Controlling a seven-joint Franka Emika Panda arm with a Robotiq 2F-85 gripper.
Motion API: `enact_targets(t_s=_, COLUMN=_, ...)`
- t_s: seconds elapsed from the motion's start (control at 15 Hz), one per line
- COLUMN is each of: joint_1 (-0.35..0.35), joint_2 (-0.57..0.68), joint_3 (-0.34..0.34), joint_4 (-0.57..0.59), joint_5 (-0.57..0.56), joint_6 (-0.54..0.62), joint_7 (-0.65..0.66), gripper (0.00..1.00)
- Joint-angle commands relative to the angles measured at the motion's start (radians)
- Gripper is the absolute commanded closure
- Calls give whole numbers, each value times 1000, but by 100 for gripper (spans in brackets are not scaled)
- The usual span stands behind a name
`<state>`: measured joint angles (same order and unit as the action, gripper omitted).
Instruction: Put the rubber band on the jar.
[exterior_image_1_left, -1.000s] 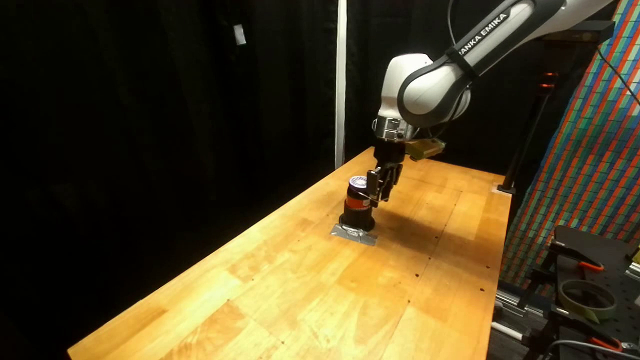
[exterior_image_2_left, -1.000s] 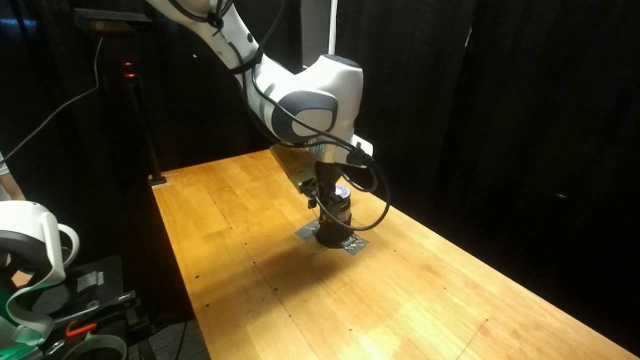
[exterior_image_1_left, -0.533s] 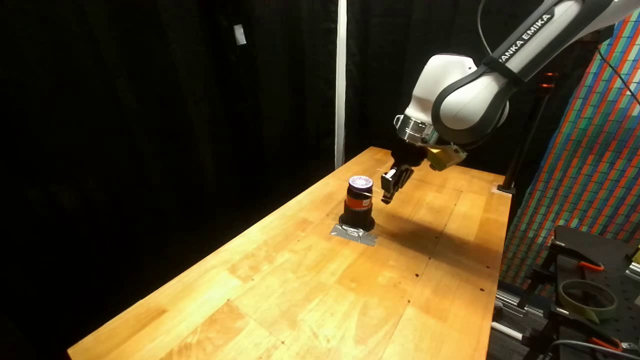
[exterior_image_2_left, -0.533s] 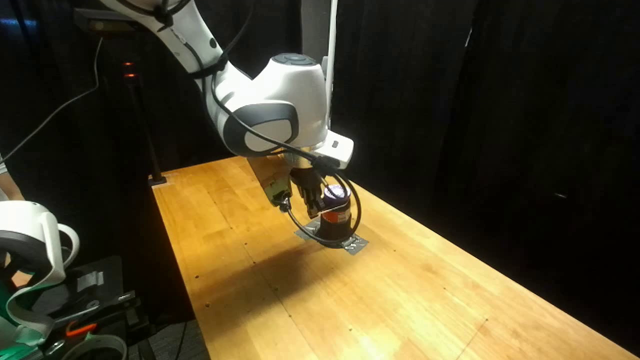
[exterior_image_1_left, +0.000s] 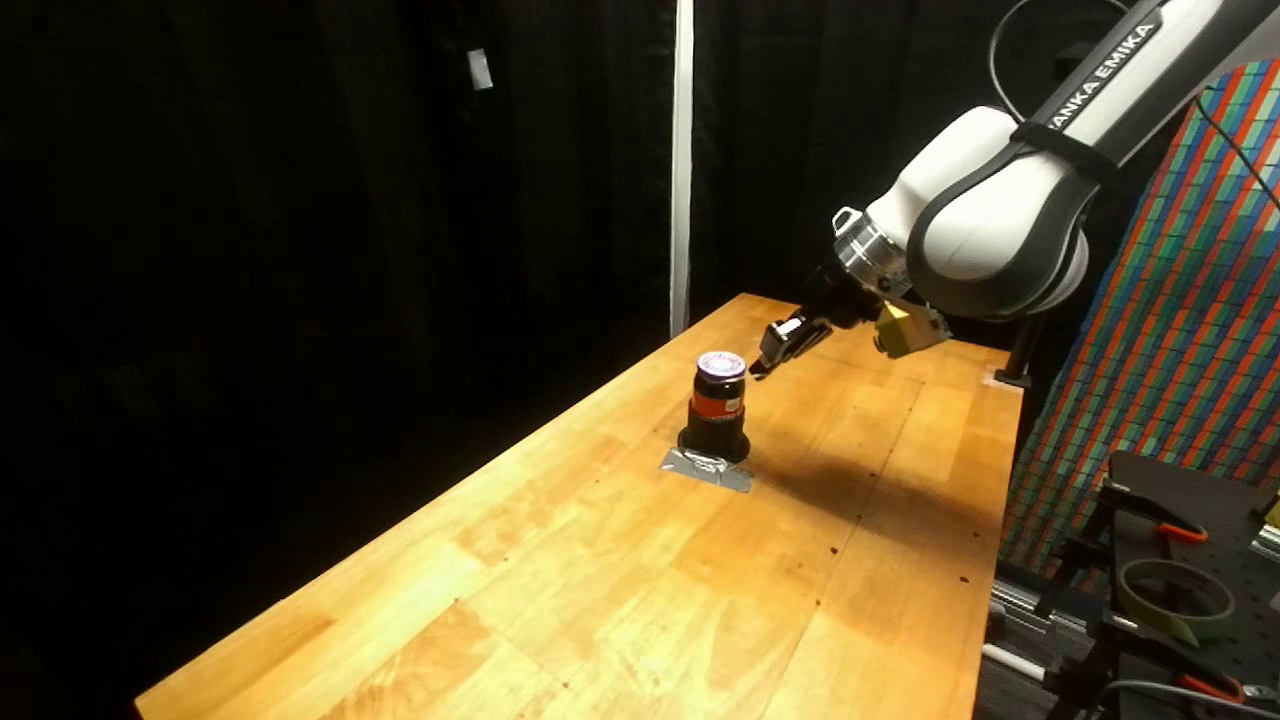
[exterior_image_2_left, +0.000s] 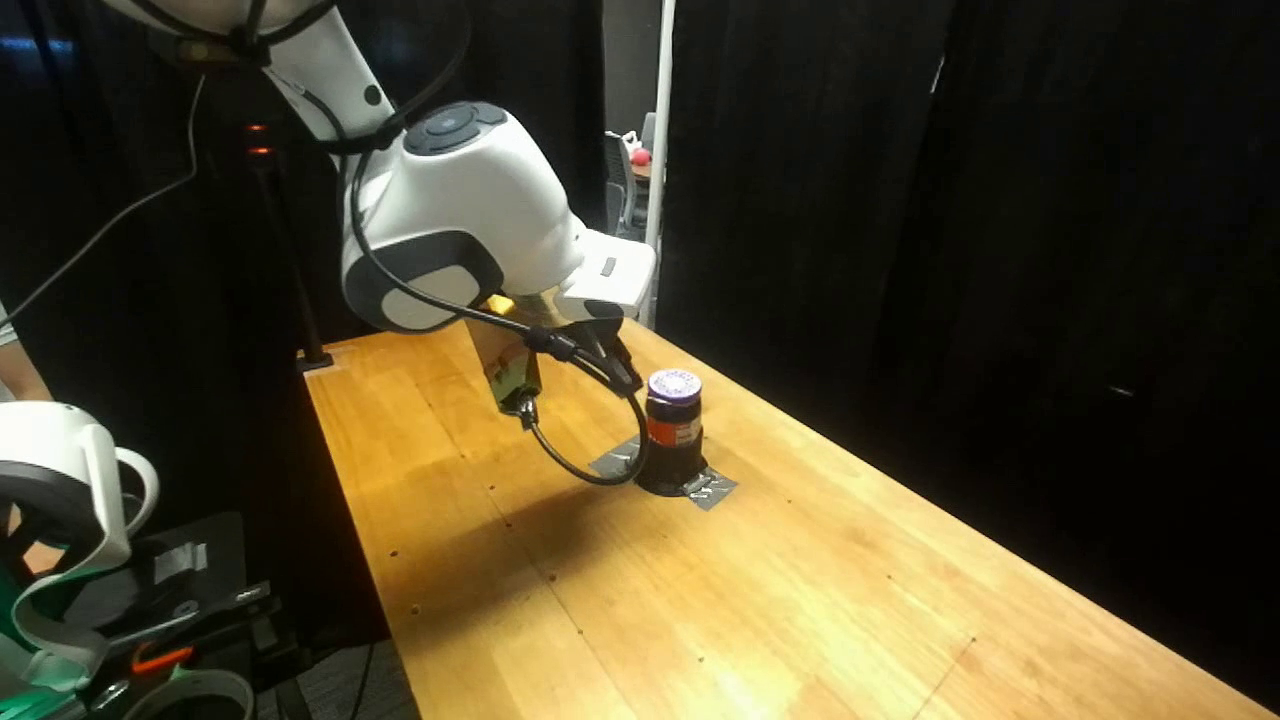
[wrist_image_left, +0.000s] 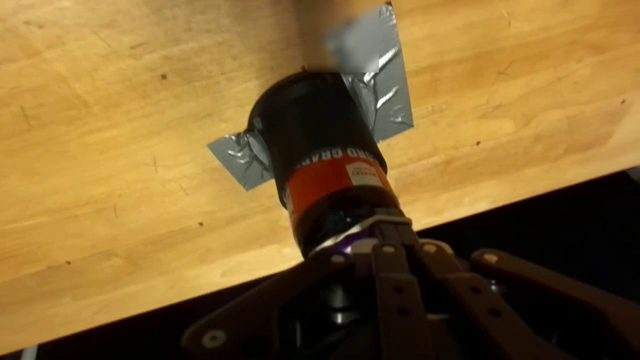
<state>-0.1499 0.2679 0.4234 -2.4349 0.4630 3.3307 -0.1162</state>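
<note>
The jar (exterior_image_1_left: 718, 405), with an orange-red label and a purple-rimmed pale lid, stands upright in a black holder (exterior_image_1_left: 714, 440) in both exterior views. My gripper (exterior_image_1_left: 757, 372) hangs tilted beside the jar's top, a small gap from it. In the wrist view the pale rubber band (wrist_image_left: 350, 231) lies against the jar near its lid and runs across the outside of my fingertips (wrist_image_left: 389, 230). Those fingers are shut together, and the band passes round them rather than between them. The far side of the band is hidden behind the jar and fingers.
Silver tape (exterior_image_2_left: 713, 490) fixes the holder to the wooden table (exterior_image_1_left: 560, 600). A cable loop (exterior_image_2_left: 590, 475) droops from the arm close to the holder. Off the table's side, a dark stand carries a tape roll (exterior_image_1_left: 1175, 600). A pole (exterior_image_2_left: 290, 260) rises at a far corner.
My gripper has backed off and up from the jar's side and tilted, its fingers closing together. The jar and its holder have stayed in place.
</note>
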Motion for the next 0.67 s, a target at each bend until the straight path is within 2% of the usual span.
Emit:
enact_targets(t_s=0.0, joint_1=-118, joint_2=32, joint_3=136, joint_4=-44, joint_5=-49, joint_6=223, joint_7=33, gripper=100)
enact_targets(t_s=0.27, joint_1=-165, joint_2=77, joint_3=156, joint_4=-91, joint_5=-120, joint_6=404, joint_7=61, gripper=100)
enact_targets(t_s=0.33, joint_1=-184, joint_2=79, joint_3=166, joint_4=-100, joint_5=-139, joint_6=397, joint_7=85, gripper=74)
enact_targets(t_s=0.4, joint_1=-248, joint_2=85, joint_3=213, joint_4=-103, joint_5=-209, joint_6=349, joint_7=161, gripper=73)
enact_targets(t_s=0.47, joint_1=-40, joint_2=50, joint_3=-1, joint_4=-94, joint_5=-225, joint_6=331, joint_7=195, gripper=93)
enact_targets(t_s=0.6, joint_1=-98, joint_2=64, joint_3=41, joint_4=-100, joint_5=-278, joint_6=333, joint_7=244, gripper=77)
